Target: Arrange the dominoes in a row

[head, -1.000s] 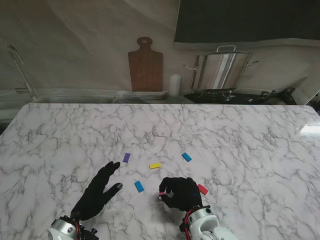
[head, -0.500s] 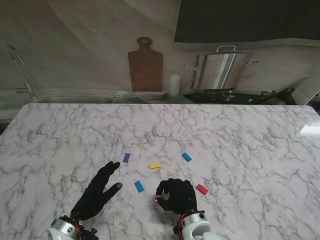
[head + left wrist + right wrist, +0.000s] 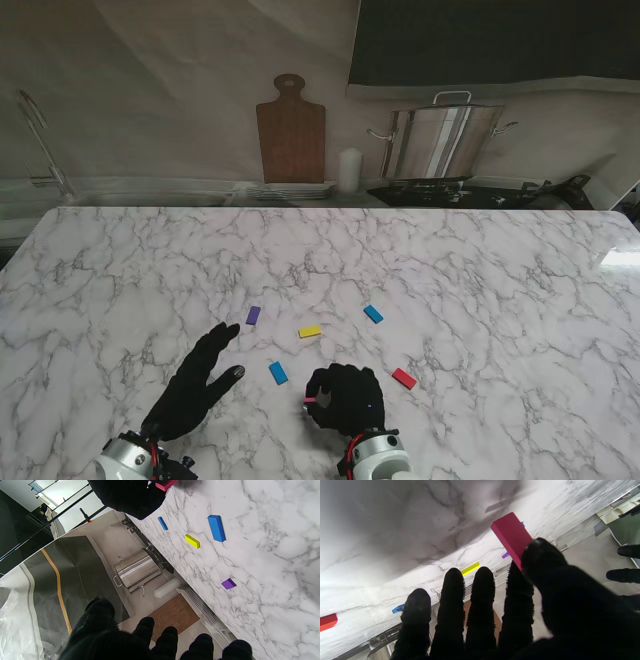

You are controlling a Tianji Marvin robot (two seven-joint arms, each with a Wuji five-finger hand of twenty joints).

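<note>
Right hand (image 3: 345,398), black-gloved, is closed on a crimson-pink rectangular domino (image 3: 512,536), pinched between thumb and index finger; the remaining fingers (image 3: 451,600) extend alongside. The block is held just off the white marble tabletop (image 3: 480,270), low and near the front edge. Judgement: a two-finger pinch leaves the block's lower end free, which suits setting it down on end.

Left hand (image 3: 200,380) hovers open above the table with fingers spread, holding nothing, well left of the pinching hand. It looks parked clear of the work area, likely to avoid knocking pieces.

Loose dominoes lie flat and scattered, not yet in any row:
- blue rectangular domino (image 3: 278,373), between the two hands
- yellow rectangular domino (image 3: 310,331), farther from me
- purple domino (image 3: 253,315), farther left
- second blue domino (image 3: 373,313), farther right
- red rectangular domino (image 3: 404,378), just right of the right hand

All are apart from one another at differing angles. Judgement: the task is at an early stage.
</note>
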